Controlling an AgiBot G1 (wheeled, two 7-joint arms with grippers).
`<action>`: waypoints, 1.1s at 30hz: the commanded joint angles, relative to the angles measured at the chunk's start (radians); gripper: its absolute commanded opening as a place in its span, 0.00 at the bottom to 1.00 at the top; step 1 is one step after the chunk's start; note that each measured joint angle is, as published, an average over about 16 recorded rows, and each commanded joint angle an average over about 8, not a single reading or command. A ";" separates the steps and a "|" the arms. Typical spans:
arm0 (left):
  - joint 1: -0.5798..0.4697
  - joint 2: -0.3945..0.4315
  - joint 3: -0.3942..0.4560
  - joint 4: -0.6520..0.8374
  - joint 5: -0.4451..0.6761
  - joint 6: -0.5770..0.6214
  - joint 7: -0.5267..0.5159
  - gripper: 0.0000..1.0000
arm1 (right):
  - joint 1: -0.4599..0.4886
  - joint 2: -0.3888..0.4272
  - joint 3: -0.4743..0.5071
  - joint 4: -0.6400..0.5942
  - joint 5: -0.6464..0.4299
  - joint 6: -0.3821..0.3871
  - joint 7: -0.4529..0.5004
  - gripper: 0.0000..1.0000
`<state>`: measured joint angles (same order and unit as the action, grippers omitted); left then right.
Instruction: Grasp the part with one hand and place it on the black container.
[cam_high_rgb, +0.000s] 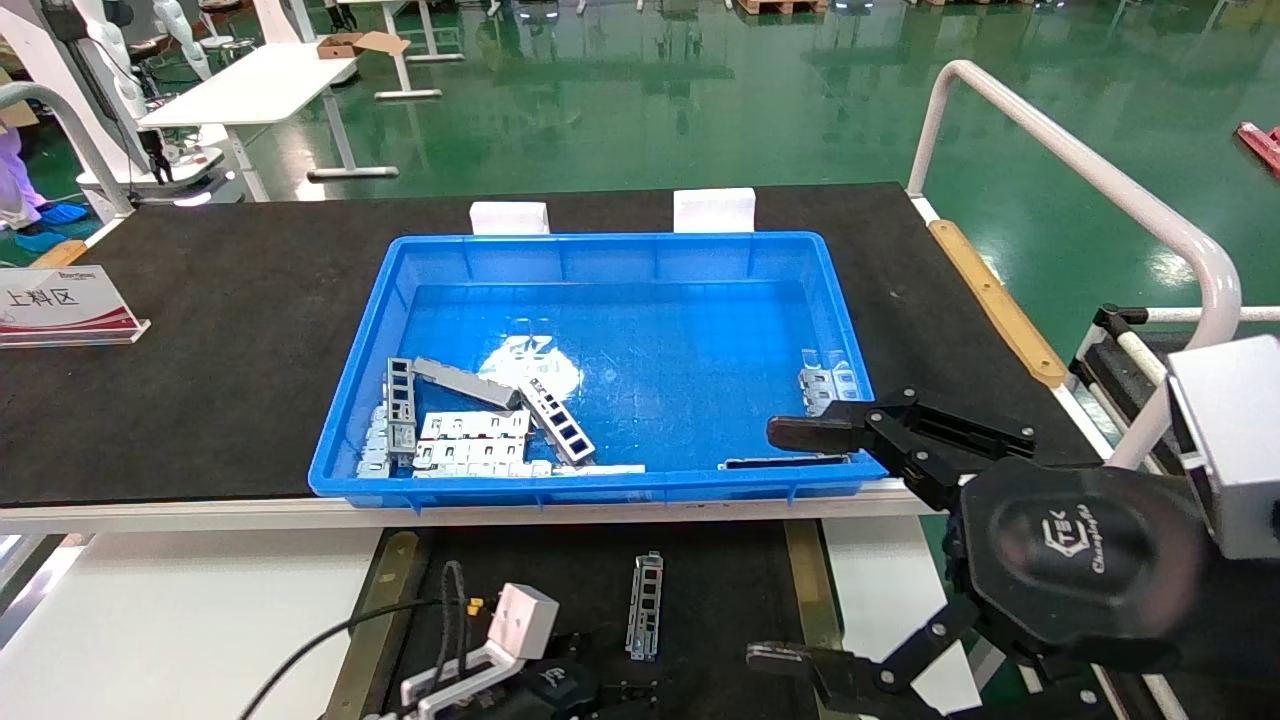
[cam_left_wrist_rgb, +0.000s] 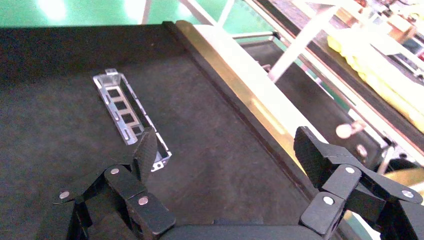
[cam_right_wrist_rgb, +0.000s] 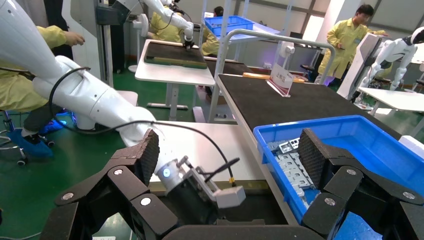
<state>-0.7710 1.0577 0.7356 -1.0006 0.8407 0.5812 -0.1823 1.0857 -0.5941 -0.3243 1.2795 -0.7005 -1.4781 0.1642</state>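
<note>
The part lies on the black container, released.
Left gripper hovers just near of it, jaws apart and empty; right gripper, jaws wide apart, hangs at the blue bin's near-right corner. More parts wait in the bin.

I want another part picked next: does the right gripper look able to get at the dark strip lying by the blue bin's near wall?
Probably yes. The right gripper hangs open near the blue bin's near right corner, and nothing covers the dark strip, though the wall beside it may crowd one finger.
</note>
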 joint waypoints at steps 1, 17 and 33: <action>-0.003 -0.023 -0.006 -0.005 -0.003 0.038 0.015 1.00 | 0.000 0.000 0.000 0.000 0.000 0.000 0.000 1.00; -0.049 -0.195 -0.014 -0.134 0.009 0.224 0.046 1.00 | 0.000 0.000 -0.001 0.000 0.000 0.000 0.000 1.00; -0.030 -0.274 -0.032 -0.208 0.008 0.231 0.054 1.00 | 0.000 0.000 -0.001 0.000 0.001 0.000 0.000 1.00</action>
